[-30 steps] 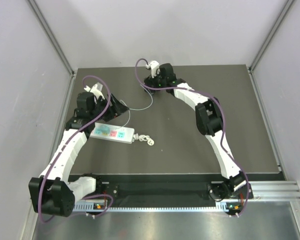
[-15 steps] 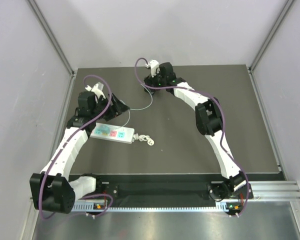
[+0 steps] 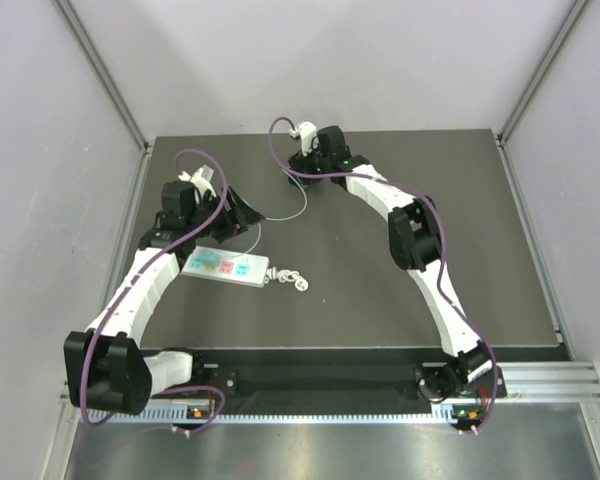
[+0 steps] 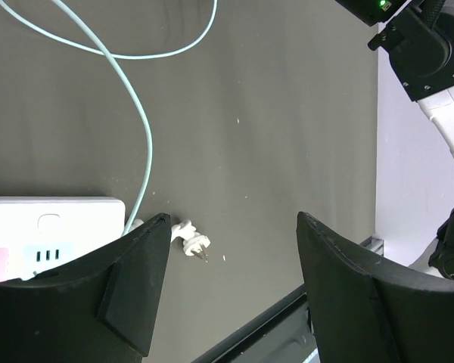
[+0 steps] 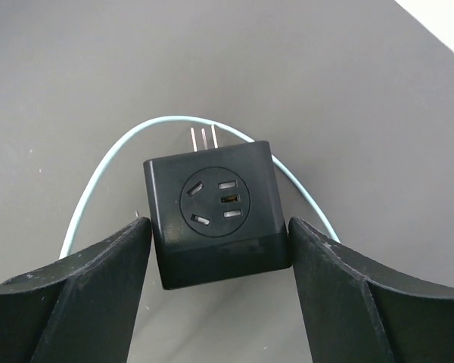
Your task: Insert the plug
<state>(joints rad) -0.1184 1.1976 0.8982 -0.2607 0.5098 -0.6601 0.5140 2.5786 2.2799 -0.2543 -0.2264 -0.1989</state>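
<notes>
Small black cube-shaped plastic plug adapter (image 5: 212, 219): socket face is turned toward the wrist camera, metal prongs project from the far side, thin pale wire (image 5: 98, 181) is looped behind; clasped between the fingers of the right gripper (image 5: 218, 227).

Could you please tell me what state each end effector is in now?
Left end effector: open, empty.
Right end effector: closed on the small black cube-shaped plug adapter.

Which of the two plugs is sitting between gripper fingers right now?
The black cube plug adapter, flanked by the fingers of the right gripper. The small white plug lies free beside the power strip.
</notes>
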